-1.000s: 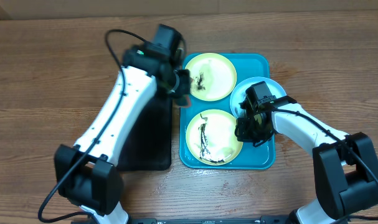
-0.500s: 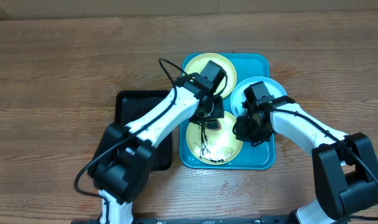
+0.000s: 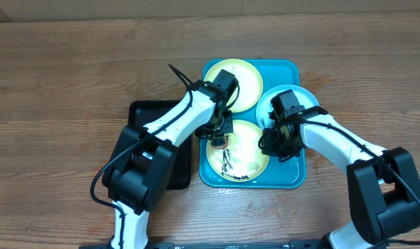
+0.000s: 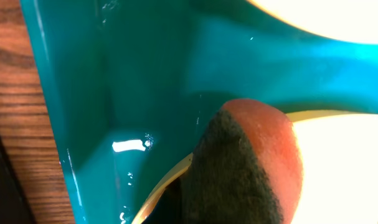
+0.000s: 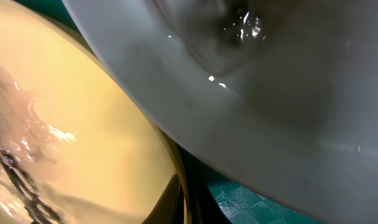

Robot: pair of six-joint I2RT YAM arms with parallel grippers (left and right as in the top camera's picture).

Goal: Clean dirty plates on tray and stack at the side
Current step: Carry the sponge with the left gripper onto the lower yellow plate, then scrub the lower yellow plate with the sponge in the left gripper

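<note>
The turquoise tray (image 3: 289, 176) holds three plates. The back yellow plate (image 3: 243, 81) and the front yellow plate (image 3: 248, 155) carry dark smears. The blue-white plate (image 3: 293, 98) rests at the tray's right, overlapping the front plate. My left gripper (image 3: 218, 133) is shut on an orange sponge with a dark green scrub face (image 4: 245, 165), at the front plate's left rim (image 4: 167, 183). My right gripper (image 3: 279, 145) is shut on the front yellow plate's right rim (image 5: 70, 124), its fingers (image 5: 187, 202) on either side of it, under the blue-white plate (image 5: 269, 93).
A smaller black tray (image 3: 144, 111) lies left of the turquoise tray, partly under my left arm. Bare wooden table (image 3: 57, 83) surrounds both trays. The turquoise tray's floor shows in the left wrist view (image 4: 114, 93) and the right wrist view (image 5: 251, 199).
My left arm swung right from beside the black tray over the turquoise tray, then drew back and lowered the sponge to the front yellow plate's left rim. The right arm stayed put.
</note>
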